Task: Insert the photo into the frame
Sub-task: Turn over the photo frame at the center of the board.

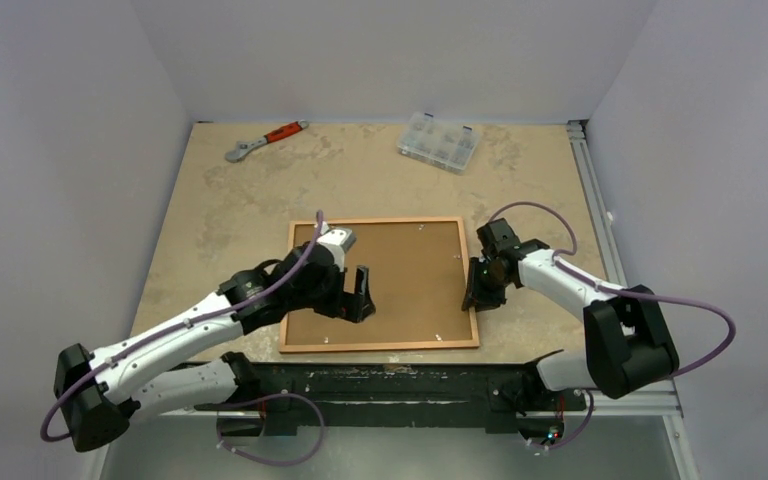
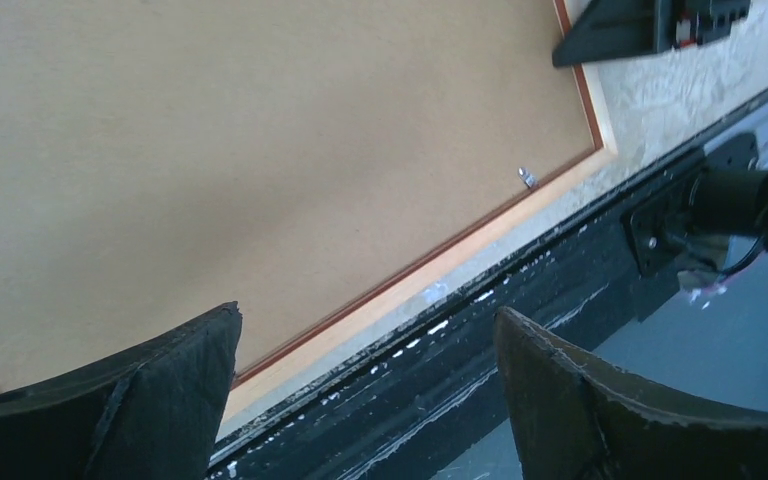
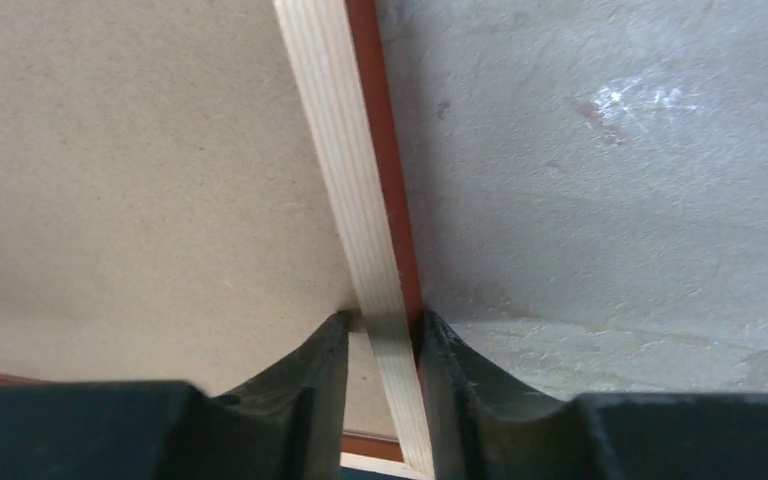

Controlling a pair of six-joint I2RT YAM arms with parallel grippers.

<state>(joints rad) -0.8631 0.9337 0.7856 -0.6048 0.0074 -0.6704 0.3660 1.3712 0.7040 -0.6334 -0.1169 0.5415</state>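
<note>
1. Top view: my left arm stretches over the frame [image 1: 380, 345], which lies flat on the table [image 1: 260, 190], pale back up. My left gripper [image 1: 360, 297] hangs above the backing board [image 1: 415, 275].
2. Left wrist: jaws wide apart, empty, over the near rail.
3. Right wrist: my right gripper [image 3: 385, 322] is clamped on the frame's right rail.

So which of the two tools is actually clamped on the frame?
The right tool, pinching the right rail of the frame; the left tool hangs open above the backing board, gripping nothing.
</note>
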